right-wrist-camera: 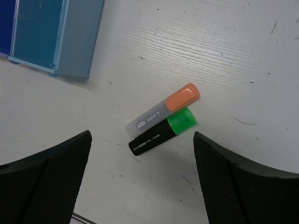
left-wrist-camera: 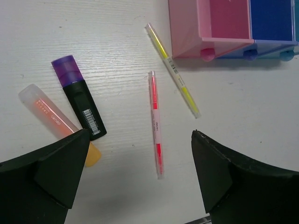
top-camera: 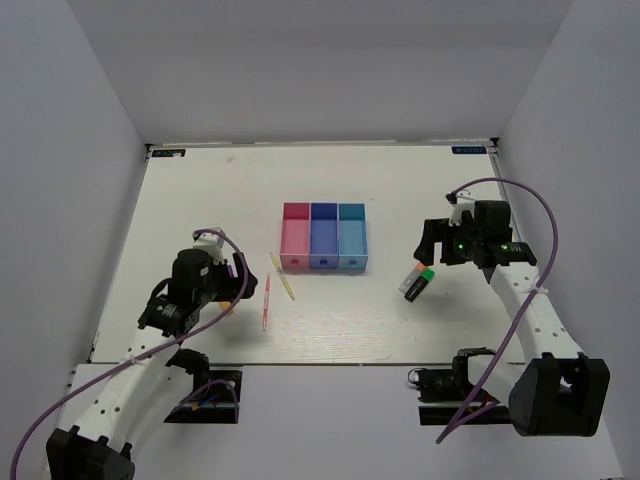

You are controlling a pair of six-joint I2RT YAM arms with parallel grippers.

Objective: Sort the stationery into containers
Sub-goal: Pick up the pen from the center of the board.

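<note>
Barcodes on the purple-capped black marker [left-wrist-camera: 79,99] and the thin yellow pen [left-wrist-camera: 172,70]; most other lettering illegibly small.

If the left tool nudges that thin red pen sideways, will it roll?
Probably: the red pen looks round and slim, lying flat on the table, so a sideways push likely rolls it. It seems light and stiff, unlikely to bend.

Glossy plastic bins [top-camera: 324,238], matt table [top-camera: 450,320]

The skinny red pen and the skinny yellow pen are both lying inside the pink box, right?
Not quite. The red pen and the yellow pen are both lying on the table, just outside the pink box. The left wrist view shows it.
</note>
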